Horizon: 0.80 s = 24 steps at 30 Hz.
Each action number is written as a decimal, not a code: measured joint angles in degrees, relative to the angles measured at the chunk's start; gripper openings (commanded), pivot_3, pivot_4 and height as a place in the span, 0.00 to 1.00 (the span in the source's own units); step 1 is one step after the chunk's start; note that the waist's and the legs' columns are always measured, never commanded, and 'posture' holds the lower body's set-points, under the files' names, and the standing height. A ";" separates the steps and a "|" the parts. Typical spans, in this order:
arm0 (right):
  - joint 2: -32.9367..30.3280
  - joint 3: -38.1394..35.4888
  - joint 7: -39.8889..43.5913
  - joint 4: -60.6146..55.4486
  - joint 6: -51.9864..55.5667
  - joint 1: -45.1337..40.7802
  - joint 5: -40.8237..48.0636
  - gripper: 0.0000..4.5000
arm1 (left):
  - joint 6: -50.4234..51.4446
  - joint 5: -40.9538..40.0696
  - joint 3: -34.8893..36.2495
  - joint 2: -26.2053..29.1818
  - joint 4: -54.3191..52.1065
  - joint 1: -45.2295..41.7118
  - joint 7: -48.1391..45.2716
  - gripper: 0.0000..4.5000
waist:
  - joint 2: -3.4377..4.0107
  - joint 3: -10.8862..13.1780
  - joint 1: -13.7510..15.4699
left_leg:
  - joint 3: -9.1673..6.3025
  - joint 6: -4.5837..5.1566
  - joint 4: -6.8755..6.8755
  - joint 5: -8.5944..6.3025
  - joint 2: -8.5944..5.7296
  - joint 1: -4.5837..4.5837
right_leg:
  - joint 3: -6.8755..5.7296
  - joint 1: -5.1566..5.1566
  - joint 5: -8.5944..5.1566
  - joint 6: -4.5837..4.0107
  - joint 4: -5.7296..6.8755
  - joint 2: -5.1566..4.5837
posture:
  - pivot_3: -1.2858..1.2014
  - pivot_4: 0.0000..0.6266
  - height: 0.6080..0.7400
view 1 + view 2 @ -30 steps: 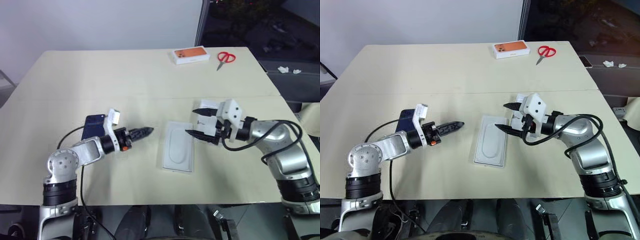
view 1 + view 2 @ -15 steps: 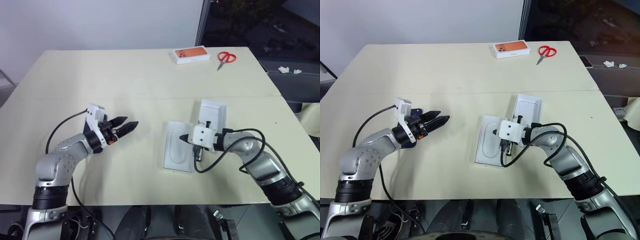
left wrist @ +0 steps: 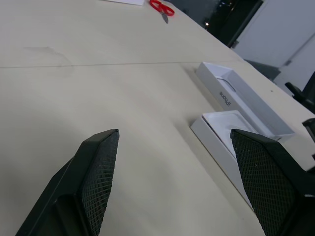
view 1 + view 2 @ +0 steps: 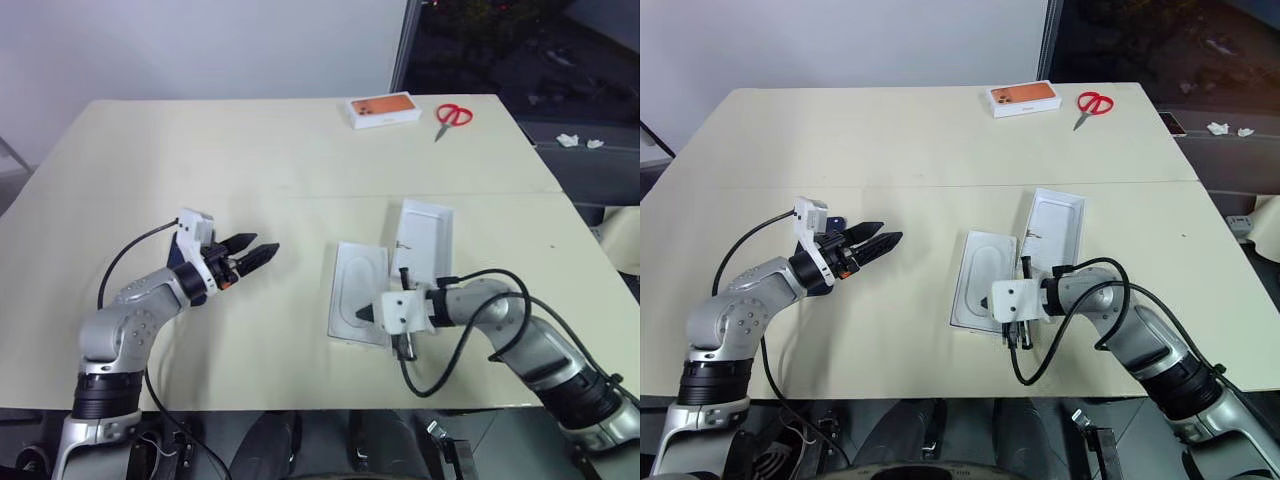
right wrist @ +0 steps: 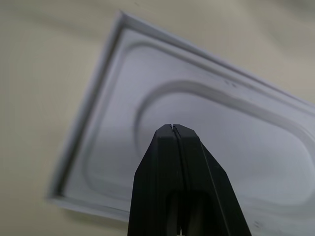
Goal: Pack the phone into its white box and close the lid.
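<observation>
right tool [image 4: 362, 317] has dropped, pinched empty, over the white insert [image 4: 358, 305]; left tool [image 4: 258, 250] wide.

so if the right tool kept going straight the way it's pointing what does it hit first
Most likely the white insert with the rounded oblong recess: the right tool, shut, aims down at its recessed face, just above it. How close the tips already are is unclear.
</observation>
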 measured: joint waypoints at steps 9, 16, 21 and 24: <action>0.34 0.27 2.00 -2.15 1.14 0.51 1.23 0.00 | -0.19 0.91 -0.03 0.00 0.01 0.00 -0.07 0.85 | 0.00 0.00 0.01 | 0.00 0.00 0.00 0.00 0.01 0.00 | 0.00 0.00 0.00 0.00 -0.01 0.00 | 0.52 0.24 1.00; -0.62 0.29 4.89 -3.75 3.00 0.65 2.33 0.00 | -0.19 1.61 -0.03 0.00 0.03 0.00 -0.09 0.85 | -0.01 0.00 0.01 | -0.01 0.00 0.00 0.00 0.01 0.00 | -0.01 0.01 0.00 0.00 -0.01 0.00 | 0.52 0.24 1.00; -0.18 0.26 5.11 -3.74 2.10 0.63 2.80 0.00 | -0.19 2.12 -0.11 -0.01 0.04 0.00 -0.10 0.85 | -0.01 0.00 -0.03 | -0.01 0.00 -0.01 0.00 0.01 0.00 | -0.02 0.00 0.00 0.00 -0.01 0.01 | 0.52 0.24 1.00; 1.88 0.09 3.72 -3.33 0.73 -0.08 3.11 0.00 | -0.20 2.41 -0.11 -0.06 0.06 0.00 -0.10 0.85 | -0.01 0.00 -0.06 | -0.01 0.00 0.00 0.00 0.01 0.00 | -0.01 0.00 0.00 0.00 0.00 0.01 | 0.52 0.24 1.00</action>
